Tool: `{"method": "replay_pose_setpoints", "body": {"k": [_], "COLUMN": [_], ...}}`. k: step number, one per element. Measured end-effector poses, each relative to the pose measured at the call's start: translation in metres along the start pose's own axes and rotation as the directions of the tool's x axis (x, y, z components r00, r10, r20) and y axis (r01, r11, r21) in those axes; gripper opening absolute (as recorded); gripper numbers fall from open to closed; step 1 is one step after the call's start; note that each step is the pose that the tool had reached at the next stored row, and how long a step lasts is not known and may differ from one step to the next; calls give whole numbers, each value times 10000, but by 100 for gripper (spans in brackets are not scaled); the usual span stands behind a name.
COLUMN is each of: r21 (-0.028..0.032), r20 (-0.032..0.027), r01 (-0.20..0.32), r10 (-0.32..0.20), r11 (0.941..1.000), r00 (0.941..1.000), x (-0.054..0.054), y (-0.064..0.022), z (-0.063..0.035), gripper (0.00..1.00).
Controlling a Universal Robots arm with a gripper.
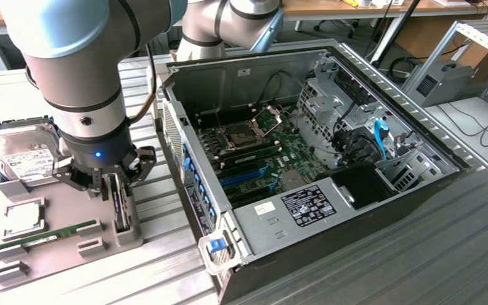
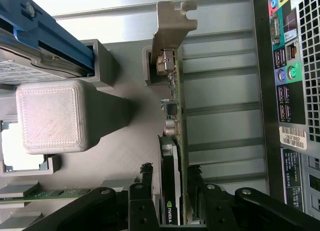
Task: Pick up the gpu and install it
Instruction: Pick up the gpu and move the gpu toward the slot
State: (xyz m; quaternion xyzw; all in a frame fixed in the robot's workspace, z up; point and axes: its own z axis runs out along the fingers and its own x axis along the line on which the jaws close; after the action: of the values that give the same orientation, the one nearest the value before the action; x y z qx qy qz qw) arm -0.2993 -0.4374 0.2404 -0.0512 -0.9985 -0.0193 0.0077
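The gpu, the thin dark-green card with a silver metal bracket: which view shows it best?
The wrist view: the gpu stands close, edge-on, bracket and components plain. The exterior view gives a thin dark strip standing in the grey holder.

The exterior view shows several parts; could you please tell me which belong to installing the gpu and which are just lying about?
Job in hand:
gpu, standing on edge in its grey holder
hand, straddling the gpu
open computer case

Lying about:
hard drive
RAM stick
square silver chip
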Motion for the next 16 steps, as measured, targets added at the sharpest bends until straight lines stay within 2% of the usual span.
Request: {"method": "replay_pose_setpoints", "body": {"k": [9,10,11,12,13,16], "r21": [0,-1,0,0,0,0], "r20": [0,0,0,-1,0,0], "r01": [0,0,1,1,1,1], "r10": [0,0,-1,-1,-1,-1], "r11": [10000,10000,10000,10000,10000,10000], "r00": [10000,10000,10000,10000,10000,10000], "x": [0,0,0,0,0,0], "y": [0,0,0,0,0,0], "z": [0,0,0,0,0,0], "gripper": [41,39,33,33,27,27]}}
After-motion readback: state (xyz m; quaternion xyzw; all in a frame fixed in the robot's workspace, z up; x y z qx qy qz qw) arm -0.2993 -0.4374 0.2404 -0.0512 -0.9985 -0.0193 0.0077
